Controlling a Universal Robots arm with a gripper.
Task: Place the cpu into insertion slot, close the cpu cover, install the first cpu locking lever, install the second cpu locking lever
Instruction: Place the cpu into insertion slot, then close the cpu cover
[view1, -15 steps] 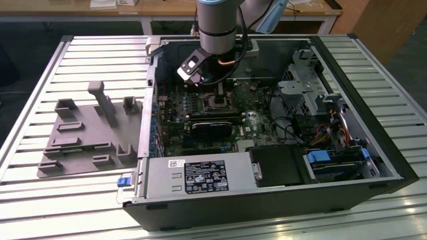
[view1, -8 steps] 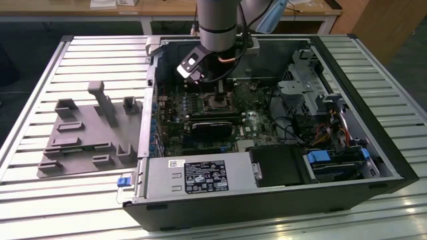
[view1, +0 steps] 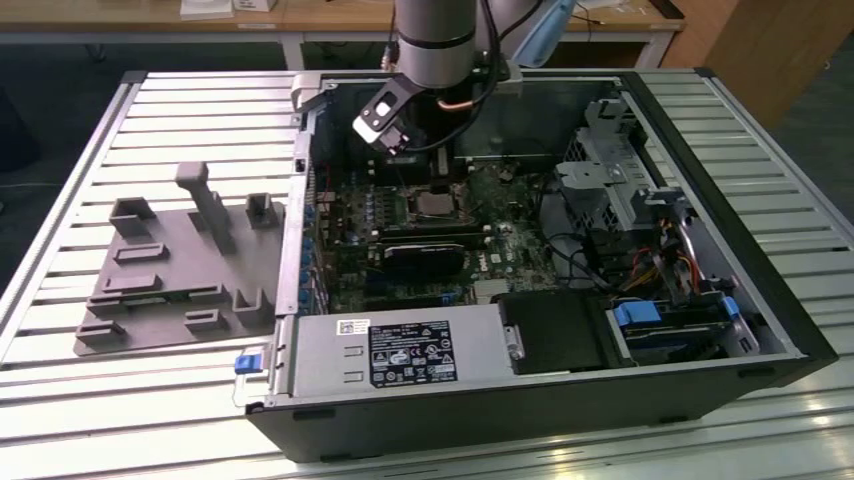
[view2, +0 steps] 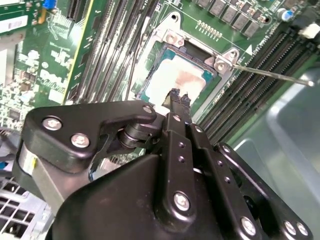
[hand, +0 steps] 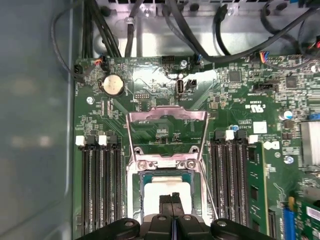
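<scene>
In the exterior view you see the arm (view1: 434, 40) reaching down into an open black case (view1: 534, 410) on a slatted metal table (view1: 80, 400). A grey moulded fixture (view1: 174, 270) lies on the exterior view's left.

In both wrist views you see the gripper (view2: 178, 96) with its 2 black fingers pressed together, holding nothing, over the cpu (view2: 172, 80). You cannot tell whether they touch it. The cpu is flat, square and dull silver with a pale smear, and it sits in the slot (view2: 192, 50).

The first wrist view shows the cover (hand: 167, 115), a thin silver frame with 1 square window, swung open beyond the slot. The second wrist view shows 1 thin steel lever (view2: 270, 74) angled away over the memory slots (view2: 280, 45).
</scene>
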